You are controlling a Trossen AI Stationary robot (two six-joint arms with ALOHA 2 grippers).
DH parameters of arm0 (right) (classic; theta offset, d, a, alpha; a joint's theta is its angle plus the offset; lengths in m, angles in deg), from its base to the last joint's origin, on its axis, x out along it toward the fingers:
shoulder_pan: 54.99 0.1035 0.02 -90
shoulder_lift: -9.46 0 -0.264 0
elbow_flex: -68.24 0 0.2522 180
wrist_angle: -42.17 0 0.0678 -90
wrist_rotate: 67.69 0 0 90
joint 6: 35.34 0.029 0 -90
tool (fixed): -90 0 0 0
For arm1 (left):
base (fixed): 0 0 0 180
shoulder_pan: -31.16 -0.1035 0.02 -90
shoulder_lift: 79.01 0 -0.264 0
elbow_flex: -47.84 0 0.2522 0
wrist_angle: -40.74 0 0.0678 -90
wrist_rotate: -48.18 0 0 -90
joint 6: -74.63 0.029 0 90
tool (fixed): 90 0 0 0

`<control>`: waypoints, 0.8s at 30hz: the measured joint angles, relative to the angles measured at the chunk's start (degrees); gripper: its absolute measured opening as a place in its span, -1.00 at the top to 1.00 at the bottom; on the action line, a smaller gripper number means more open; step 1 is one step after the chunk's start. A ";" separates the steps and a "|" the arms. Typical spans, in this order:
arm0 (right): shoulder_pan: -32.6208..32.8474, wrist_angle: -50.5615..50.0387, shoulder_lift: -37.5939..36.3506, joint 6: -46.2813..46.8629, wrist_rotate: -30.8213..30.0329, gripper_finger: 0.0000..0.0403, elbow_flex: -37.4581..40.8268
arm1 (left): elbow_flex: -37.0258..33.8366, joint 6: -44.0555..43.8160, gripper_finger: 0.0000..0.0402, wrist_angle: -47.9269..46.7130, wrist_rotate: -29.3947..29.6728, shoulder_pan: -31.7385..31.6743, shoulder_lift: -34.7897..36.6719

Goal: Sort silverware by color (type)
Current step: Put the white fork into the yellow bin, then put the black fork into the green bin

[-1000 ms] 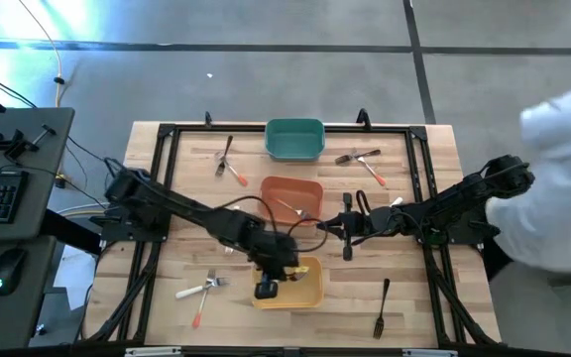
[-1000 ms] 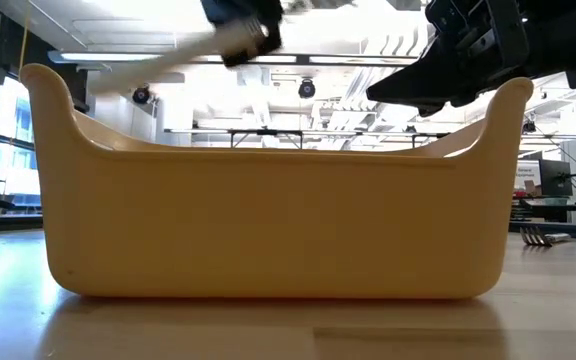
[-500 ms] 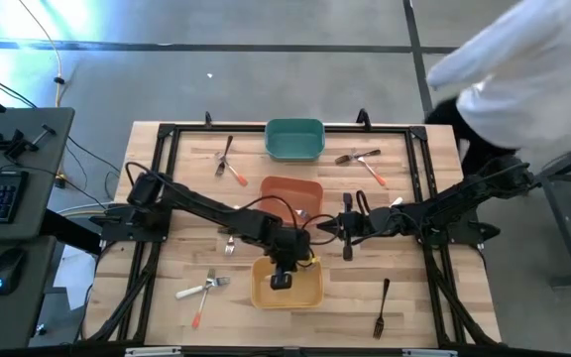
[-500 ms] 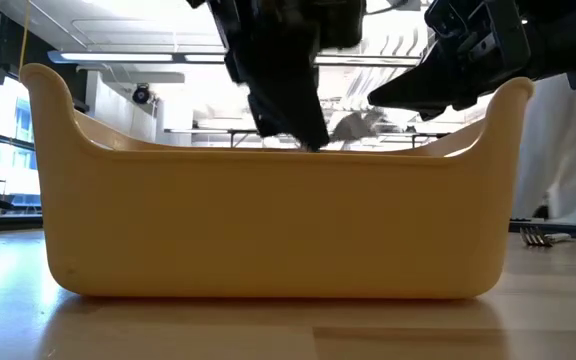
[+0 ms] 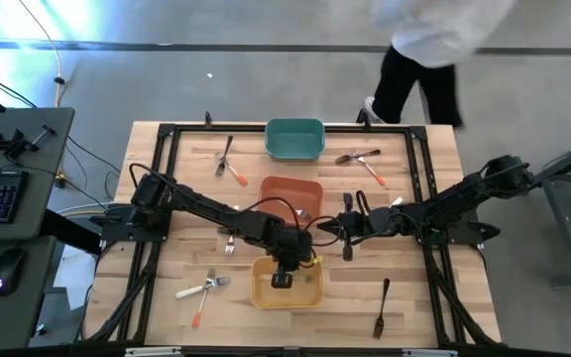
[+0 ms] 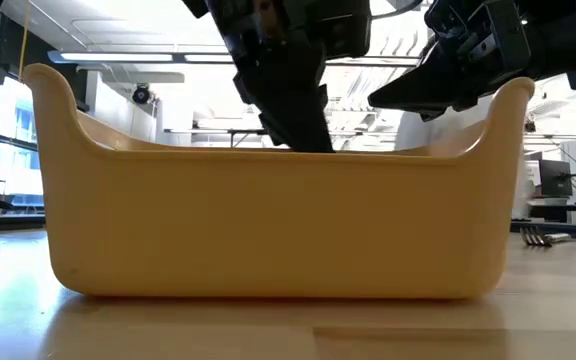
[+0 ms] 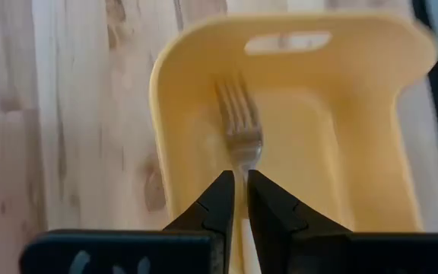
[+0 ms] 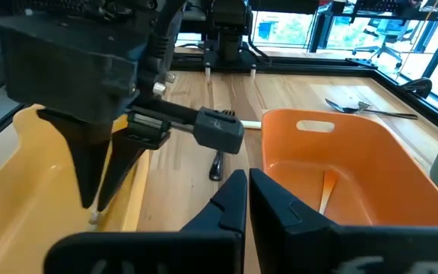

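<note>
My left gripper (image 5: 282,281) reaches down inside the yellow bin (image 5: 258,294), shut on a white-handled fork with a silver head (image 7: 239,122). The fork's tines point ahead of the fingers, over the bin's floor. In the low view the left gripper's fingers (image 6: 298,110) dip behind the yellow bin's near wall (image 6: 268,220). My right gripper (image 5: 346,234) hovers shut and holding nothing to the right of the orange bin (image 5: 290,193). That bin (image 8: 356,152) holds an orange-handled utensil (image 8: 325,190). My left gripper pinches the fork's neck (image 7: 240,166), just behind the tines, between its two fingertips. The fingers slant down from the table's left side and lie along the fork. The white handle (image 7: 243,242) runs back under the fingers. Whether the head rests on the bin's floor I cannot tell.
A green bin (image 5: 294,139) stands at the far edge. Loose utensils lie at the far left (image 5: 228,159), far right (image 5: 363,162), near left (image 5: 201,290), near right (image 5: 382,307) and beside the left arm (image 5: 229,243). A person (image 5: 434,40) walks past the table's far side.
My left gripper has gone down into the yellow bin with the white-handled fork and shifted a little toward the table's right; the fork, held high above the bin's rim a second ago, now sits inside. The person has walked leftward along the far right.
</note>
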 joint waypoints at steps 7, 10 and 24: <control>0.01 -0.73 0.00 0.57 0.02 1.00 0.00 | -4.29 3.35 0.94 -0.79 7.18 2.63 3.54; 0.01 -1.73 0.00 1.08 0.08 1.00 0.00 | -9.41 3.41 0.99 1.24 7.67 3.52 9.35; -0.01 -2.26 0.00 4.71 0.22 1.00 0.00 | -39.00 -7.74 1.00 0.28 13.70 9.48 50.55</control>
